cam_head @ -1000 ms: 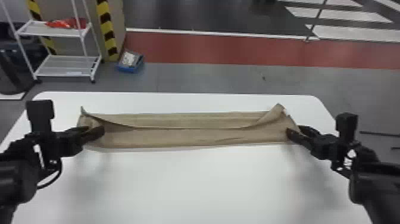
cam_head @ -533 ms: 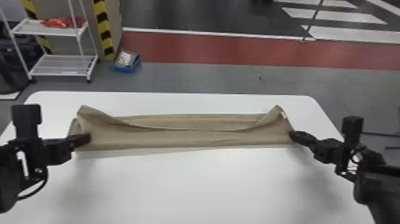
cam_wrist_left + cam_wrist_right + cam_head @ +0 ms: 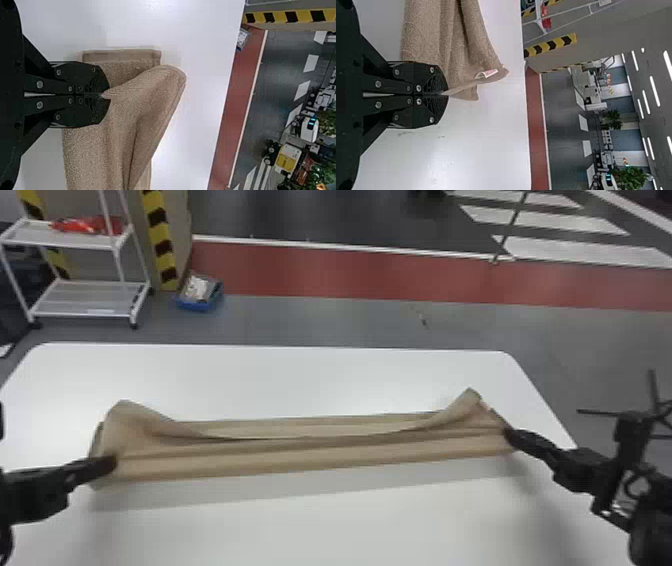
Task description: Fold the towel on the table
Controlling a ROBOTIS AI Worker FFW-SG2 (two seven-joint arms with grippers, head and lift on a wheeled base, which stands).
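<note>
Well, this long tan terry towel (image 3: 310,457) spans the middle of the head view over the white table (image 3: 300,530); I judge it light, limp, grippy and hardly fragile, best taken at both ends through all its layers. My flat-fingered black left claw (image 3: 105,95) and matching right claw (image 3: 443,94) pinch those ends; the small white tag (image 3: 486,74) I can't read

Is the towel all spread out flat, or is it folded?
Folded: the towel lies as a long narrow strip, with layers overlapping and both far corners sticking up.
</note>
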